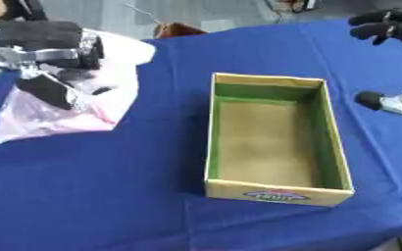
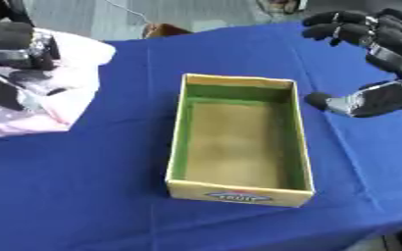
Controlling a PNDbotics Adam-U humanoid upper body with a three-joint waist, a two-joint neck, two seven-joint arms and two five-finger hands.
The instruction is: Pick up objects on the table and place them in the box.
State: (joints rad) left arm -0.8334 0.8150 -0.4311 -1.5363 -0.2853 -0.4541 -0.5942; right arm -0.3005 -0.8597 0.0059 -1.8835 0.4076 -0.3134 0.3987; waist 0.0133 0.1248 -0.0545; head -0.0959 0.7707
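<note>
An open cardboard box (image 1: 277, 192) with green inner walls and a bare brown floor stands in the middle of the blue table. A pale pink and white plastic bag (image 1: 46, 116) is held up above the table's left. My left hand (image 1: 54, 51) is over the bag's upper part, its fingers curled into the plastic. My right hand (image 2: 385, 63) hovers to the right of the box with fingers and thumb spread and nothing between them.
The blue cloth (image 1: 93, 196) covers the whole table and shows folds near the front. A brown object (image 1: 177, 29) sticks up just past the far edge. The table's front right corner drops off at the lower right.
</note>
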